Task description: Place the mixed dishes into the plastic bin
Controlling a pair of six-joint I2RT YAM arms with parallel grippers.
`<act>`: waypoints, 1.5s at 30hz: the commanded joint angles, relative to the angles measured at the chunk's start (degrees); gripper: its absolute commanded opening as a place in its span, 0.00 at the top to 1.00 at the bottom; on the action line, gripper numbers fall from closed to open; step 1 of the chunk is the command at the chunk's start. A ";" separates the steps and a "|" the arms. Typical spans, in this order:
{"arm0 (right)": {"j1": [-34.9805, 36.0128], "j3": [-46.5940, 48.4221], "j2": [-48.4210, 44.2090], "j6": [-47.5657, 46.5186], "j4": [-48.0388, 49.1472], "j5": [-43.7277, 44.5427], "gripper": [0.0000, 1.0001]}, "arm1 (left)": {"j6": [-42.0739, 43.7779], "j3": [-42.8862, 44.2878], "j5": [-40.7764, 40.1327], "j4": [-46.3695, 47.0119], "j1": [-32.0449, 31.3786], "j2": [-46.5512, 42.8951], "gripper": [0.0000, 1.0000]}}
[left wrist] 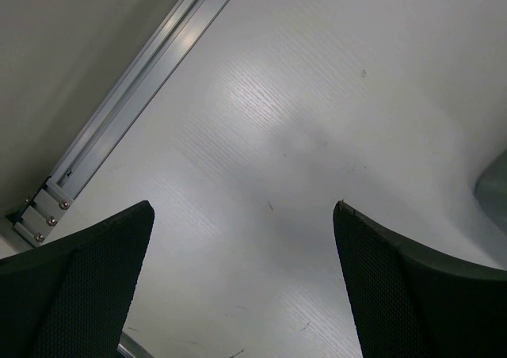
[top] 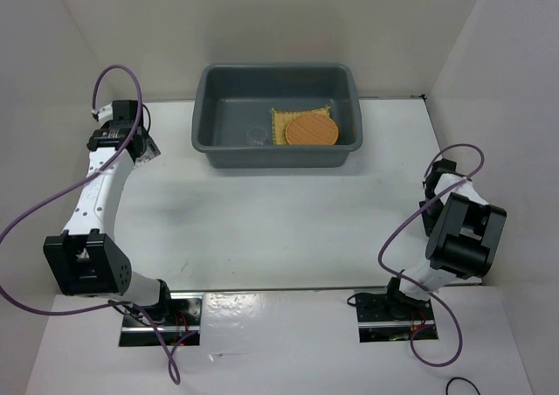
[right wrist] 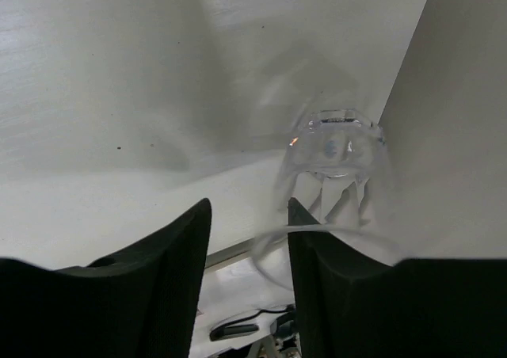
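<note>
Fingers of the left gripper [left wrist: 242, 207] spread wide above the table [left wrist: 317, 97]. The right gripper [right wrist: 249, 203] is slightly parted, one finger inside a clear glass [right wrist: 337, 148]. The square mat [top: 281, 120] and orange-brown disc [top: 311, 131] lie in the plastic bin [top: 205, 115].

Bright, even overhead light washes the white counter [top: 262, 211]. A soft shadow lies below the plastic bin [top: 279, 157], and glare shines at the top view's lower centre. Sheen streaks the left wrist view's upper middle. The right wrist's dark fingers [right wrist: 158, 279] look soft-focused.
</note>
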 commanded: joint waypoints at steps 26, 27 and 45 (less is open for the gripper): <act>37.46 112.13 31.99 -4.53 -30.37 -22.06 1.00 | 6.21 -4.82 13.00 7.51 8.51 -0.15 0.00; 38.81 114.68 34.02 -4.53 -30.37 -22.06 1.00 | 6.21 -5.69 14.14 7.51 9.04 -0.15 0.00; 55.51 126.23 61.79 -9.78 -6.90 -27.08 1.00 | 9.10 -6.93 17.31 8.57 9.66 3.90 0.00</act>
